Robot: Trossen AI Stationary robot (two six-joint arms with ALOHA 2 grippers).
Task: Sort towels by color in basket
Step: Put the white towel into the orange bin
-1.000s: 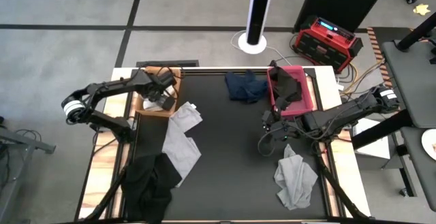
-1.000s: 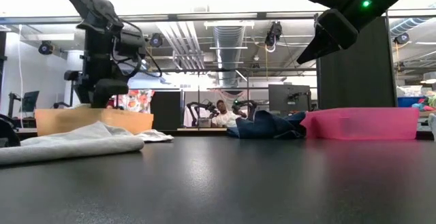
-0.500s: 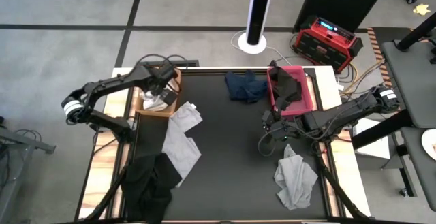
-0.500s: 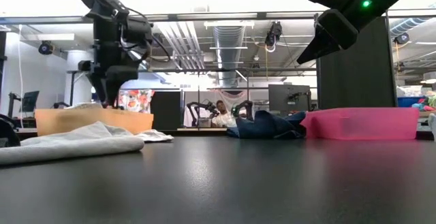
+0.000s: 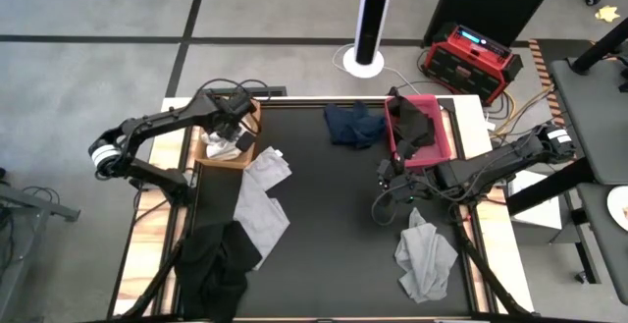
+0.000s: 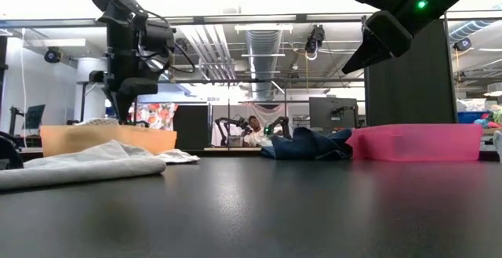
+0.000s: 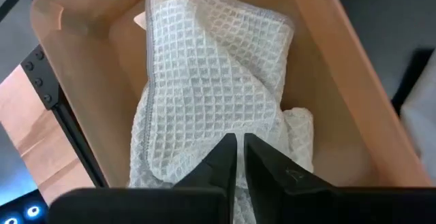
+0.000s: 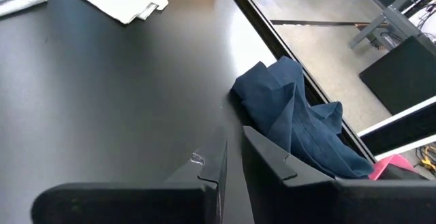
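Observation:
A tan basket point(image 5: 224, 162) stands at the table's far left with a white waffle towel point(image 7: 211, 81) crumpled inside it. My left gripper point(image 7: 240, 142) hovers just above that towel, shut and holding nothing. A pink basket point(image 5: 444, 138) at the far right holds a black towel point(image 5: 417, 125). A navy towel point(image 5: 353, 125) lies bunched beside it on the table. My right gripper point(image 5: 386, 178) hangs shut above the table, near the pink basket's front. A light grey towel point(image 5: 260, 200), a black towel point(image 5: 221, 264) and a grey towel point(image 5: 425, 254) lie flat on the table.
The dark tabletop point(image 5: 334, 225) is bare between the light grey towel and the grey towel. A red box point(image 5: 471, 58) and a white post point(image 5: 368, 19) stand on the floor beyond the far edge. A person sits far off in the room point(image 6: 252, 131).
My left gripper has risen out of the tan basket and drifted a little toward the far edge. The white towel has stayed behind in the basket. The gripper's fingers have come together since then.

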